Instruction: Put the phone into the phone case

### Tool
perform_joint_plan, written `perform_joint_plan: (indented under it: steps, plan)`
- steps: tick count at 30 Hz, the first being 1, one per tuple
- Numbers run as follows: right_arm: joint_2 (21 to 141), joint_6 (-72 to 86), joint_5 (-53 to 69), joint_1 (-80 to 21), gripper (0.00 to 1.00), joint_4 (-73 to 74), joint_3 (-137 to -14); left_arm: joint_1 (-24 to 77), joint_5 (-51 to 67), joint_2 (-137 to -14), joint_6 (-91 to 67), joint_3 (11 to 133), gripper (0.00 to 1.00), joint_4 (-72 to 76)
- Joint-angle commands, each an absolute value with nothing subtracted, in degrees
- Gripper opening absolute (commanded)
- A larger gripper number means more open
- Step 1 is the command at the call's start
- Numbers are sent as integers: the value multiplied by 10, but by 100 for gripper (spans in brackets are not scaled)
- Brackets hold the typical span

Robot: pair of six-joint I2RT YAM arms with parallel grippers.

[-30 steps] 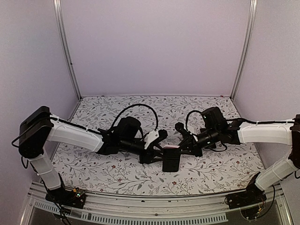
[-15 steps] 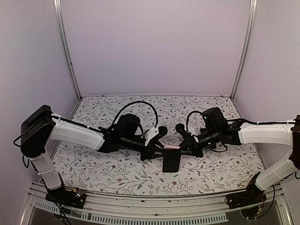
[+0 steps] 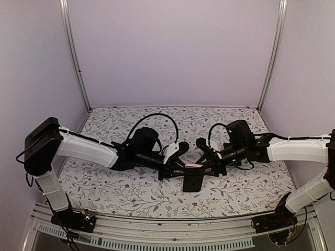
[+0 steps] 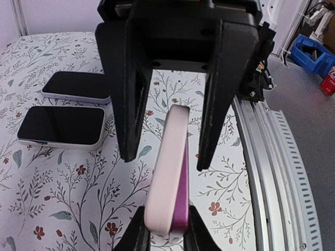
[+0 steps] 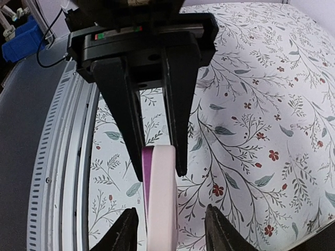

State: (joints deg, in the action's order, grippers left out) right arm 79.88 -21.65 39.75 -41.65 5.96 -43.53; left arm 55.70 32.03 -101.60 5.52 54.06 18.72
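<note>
A pink phone case [image 4: 167,172] with a purple phone [image 4: 182,204] against its side is held on edge above the table, between both arms. In the top view the case [image 3: 192,166] shows as a pink strip above the phone's dark face [image 3: 192,180]. My left gripper [image 4: 170,235] is shut on one end of the pair; it also shows in the top view [image 3: 180,168] and the right wrist view [image 5: 158,172]. My right gripper [image 5: 172,230] is open, its fingers standing apart on either side of the other end, clear of the case [image 5: 163,198]; it also shows in the top view [image 3: 207,168].
Two other phones with dark screens, one [image 4: 78,86] and another [image 4: 63,125], lie flat on the floral tabletop [image 3: 131,191] beyond the held pair. The ribbed metal rail [image 4: 272,172] runs along the near table edge. Pale lavender walls [image 3: 172,52] enclose the back and sides.
My left gripper has closed on the held phone and case. The right arm and the phone have barely shifted.
</note>
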Motion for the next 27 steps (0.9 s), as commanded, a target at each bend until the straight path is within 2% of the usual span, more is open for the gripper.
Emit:
perform_joint_plan:
  steps: [1, 6, 9, 10, 13, 16, 19, 22, 23, 24, 25, 26, 27]
  plan:
    - [802, -225, 380, -425, 49, 56, -449, 568, 298, -1006, 77, 550, 0, 195]
    - [802, -228, 369, -429, 54, 68, -453, 574, 272, -1006, 85, 555, 0, 181]
    - [805, -226, 353, -444, 52, 68, -465, 581, 253, -1008, 91, 559, 0, 176]
    - [809, -226, 349, -448, 48, 72, -471, 583, 247, -1010, 93, 560, 0, 174]
    - [814, -228, 349, -449, 24, 76, -475, 584, 239, -1011, 92, 560, 0, 172]
    - [807, -230, 342, -449, 8, 82, -471, 584, 238, -1006, 91, 557, 0, 172]
    - [803, -234, 344, -449, 0, 91, -469, 584, 237, -999, 88, 549, 0, 176]
    - [800, -235, 346, -449, 0, 100, -473, 584, 236, -990, 81, 541, 1, 185]
    - [798, -235, 351, -449, 0, 100, -473, 584, 234, -984, 78, 535, 15, 193]
    - [794, -235, 360, -449, 0, 100, -472, 583, 231, -979, 73, 523, 35, 206]
    - [790, -237, 370, -449, 0, 98, -472, 582, 229, -971, 68, 510, 51, 222]
    - [782, -238, 382, -449, 0, 96, -471, 582, 231, -965, 66, 496, 58, 243]
    - [776, -240, 394, -449, 0, 94, -471, 581, 236, -958, 65, 480, 62, 263]
